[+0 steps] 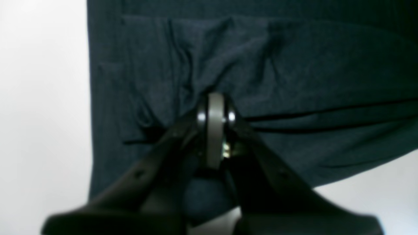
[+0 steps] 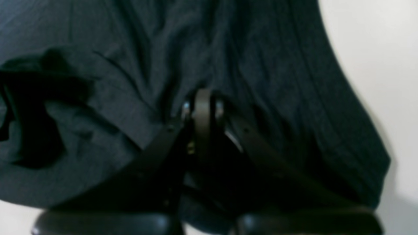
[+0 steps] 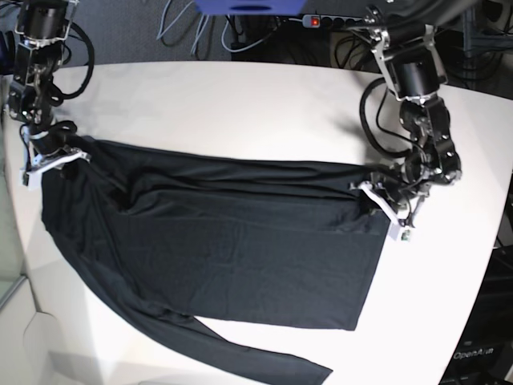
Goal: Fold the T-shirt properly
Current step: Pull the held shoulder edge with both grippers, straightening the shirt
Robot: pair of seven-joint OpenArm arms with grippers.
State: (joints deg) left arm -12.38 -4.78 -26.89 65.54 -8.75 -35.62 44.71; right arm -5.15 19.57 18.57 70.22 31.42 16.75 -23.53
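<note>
The black T-shirt [image 3: 240, 249] lies spread on the white table [image 3: 240, 104], with one long sleeve trailing toward the front edge. At the shirt's right edge in the base view, my left gripper [image 3: 370, 186] has its jaws together, and the cloth puckers around the tips [image 1: 215, 98]. My right gripper [image 3: 66, 156] is at the shirt's far left corner, also shut. Folds of the T-shirt [image 2: 261, 65] bunch at the closed tips [image 2: 202, 94]. The T-shirt [image 1: 294, 65] fills most of both wrist views.
Cables [image 3: 184, 24] and a power strip [image 3: 329, 19] lie on the floor behind the table. The table's rounded edge runs close to the shirt at the left. Bare white tabletop [image 3: 449, 265] lies right of the shirt.
</note>
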